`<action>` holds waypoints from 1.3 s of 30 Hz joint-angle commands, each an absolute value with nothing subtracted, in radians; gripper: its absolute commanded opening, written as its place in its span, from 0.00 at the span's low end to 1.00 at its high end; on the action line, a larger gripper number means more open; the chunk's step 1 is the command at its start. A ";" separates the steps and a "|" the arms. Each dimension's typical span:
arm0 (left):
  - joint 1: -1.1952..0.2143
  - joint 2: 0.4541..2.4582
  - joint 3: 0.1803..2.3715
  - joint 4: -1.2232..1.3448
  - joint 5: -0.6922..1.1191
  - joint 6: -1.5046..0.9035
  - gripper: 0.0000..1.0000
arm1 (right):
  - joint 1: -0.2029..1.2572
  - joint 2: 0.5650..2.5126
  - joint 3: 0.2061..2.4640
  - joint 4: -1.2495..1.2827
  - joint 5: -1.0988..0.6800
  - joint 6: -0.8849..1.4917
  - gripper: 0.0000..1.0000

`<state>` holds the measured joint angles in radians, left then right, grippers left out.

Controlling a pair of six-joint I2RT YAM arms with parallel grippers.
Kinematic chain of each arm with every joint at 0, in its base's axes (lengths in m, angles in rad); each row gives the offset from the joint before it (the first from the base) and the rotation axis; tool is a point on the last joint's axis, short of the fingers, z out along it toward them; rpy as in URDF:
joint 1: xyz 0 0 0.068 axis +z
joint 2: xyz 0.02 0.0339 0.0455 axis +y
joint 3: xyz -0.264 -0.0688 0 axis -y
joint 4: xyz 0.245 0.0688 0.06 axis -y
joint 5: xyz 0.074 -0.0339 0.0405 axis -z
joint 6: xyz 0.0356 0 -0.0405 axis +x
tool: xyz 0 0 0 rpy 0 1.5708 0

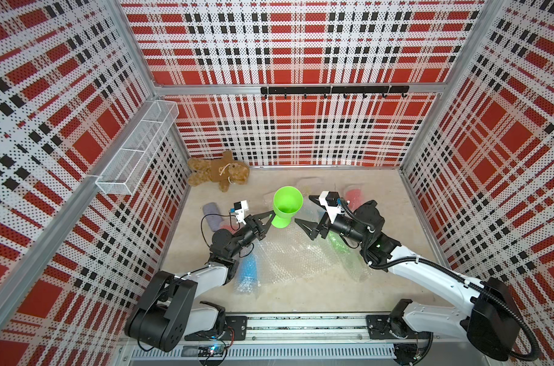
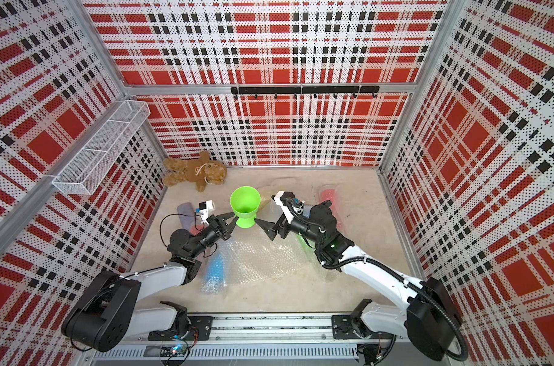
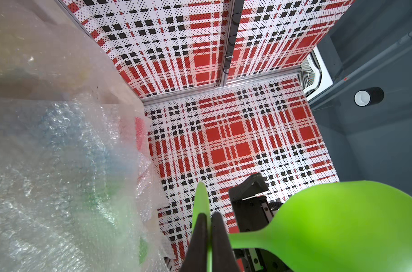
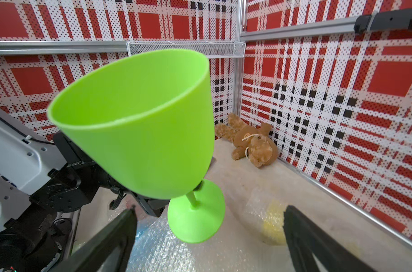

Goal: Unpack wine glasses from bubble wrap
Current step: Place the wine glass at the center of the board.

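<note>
Clear bubble wrap (image 1: 244,286) blurs a blue goblet (image 1: 247,267); my left end effector (image 1: 270,218) pinches a green plastic goblet (image 1: 287,202) by its foot; right end effector (image 1: 304,209) gapes.

Grn goblet (image 1: 287,204) upright, bare, over flat bubble wrap (image 1: 288,256).

- green goblet (image 1: 287,202): opaque plastic, smooth, soft satin sheen
- bubble wrap (image 1: 288,256) under goblet: clear plastic, dimpled, glossy
- teddy bear (image 1: 218,174): brown plush cloth, fuzzy
- tabletop (image 1: 301,294): beige, matt, rough-grained
- basket (image 1: 136,155): white metal mesh
</note>
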<state>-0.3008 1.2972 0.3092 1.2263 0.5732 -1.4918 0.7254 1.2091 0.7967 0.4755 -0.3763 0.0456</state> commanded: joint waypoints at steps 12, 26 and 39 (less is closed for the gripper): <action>-0.307 1.302 0.337 1.136 0.592 -1.405 0.00 | 0.754 1.316 0.965 0.455 -0.530 -0.042 1.00; -0.311 1.301 0.365 1.093 0.586 -1.379 0.00 | 0.759 1.363 0.985 0.445 -0.516 0.002 0.93; -0.310 1.287 0.381 1.080 0.601 -1.368 0.20 | 0.756 1.336 0.946 0.500 -0.460 0.023 0.82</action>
<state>-0.3077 1.2999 0.3424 1.0687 0.5793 -1.3857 0.7521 1.3563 0.9615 0.4587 -0.4721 0.0227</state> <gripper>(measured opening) 0.200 0.823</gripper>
